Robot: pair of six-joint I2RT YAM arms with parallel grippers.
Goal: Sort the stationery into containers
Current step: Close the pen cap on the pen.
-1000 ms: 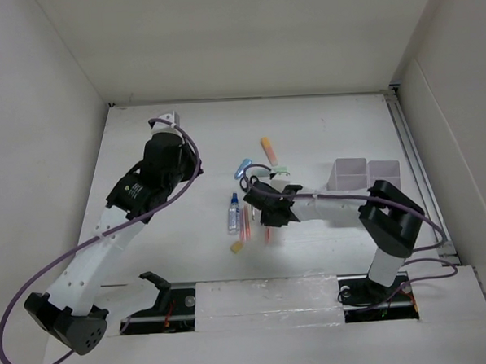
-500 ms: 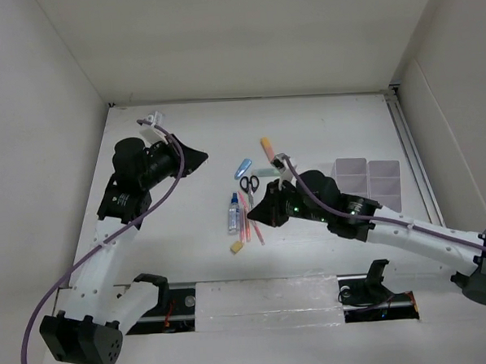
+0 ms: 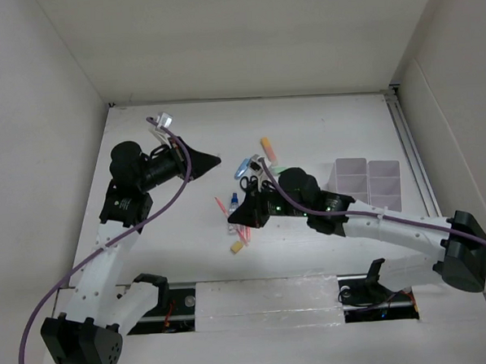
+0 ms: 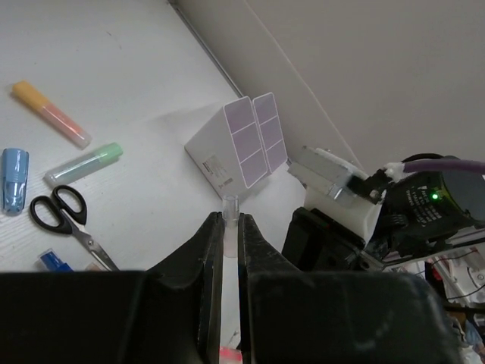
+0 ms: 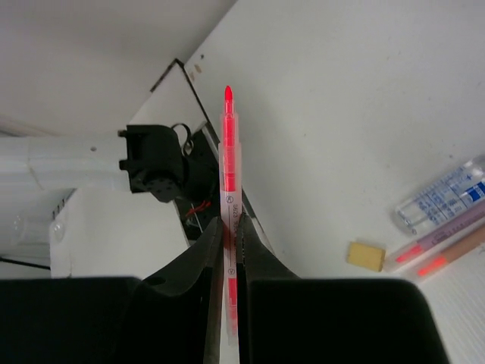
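My right gripper (image 5: 231,221) is shut on a thin red pen (image 5: 229,152) whose tip points away over the table; from above the right gripper (image 3: 232,223) hovers over the stationery pile. Beside it lie a yellow eraser (image 5: 367,255), a blue-capped glue bottle (image 5: 443,197) and two more thin pens (image 5: 439,250). My left gripper (image 4: 231,218) is shut on a thin clear pen (image 4: 229,206) with red showing low between the jaws. The left gripper (image 3: 216,160) hangs left of the pile. Orange marker (image 4: 50,114), green marker (image 4: 83,164), blue marker (image 4: 14,178) and scissors (image 4: 64,220) lie on the table. The containers (image 3: 368,181) stand at the right.
White walls close in the table on the left, back and right. A rail (image 3: 413,153) runs along the right edge past the containers. The right arm (image 3: 376,224) stretches across the front right of the table. The arm bases sit on a slotted strip (image 3: 265,299) at the near edge.
The right arm has unfolded and swung its gripper left over the pile with the red pen in it. The left gripper has turned and shifted slightly right.
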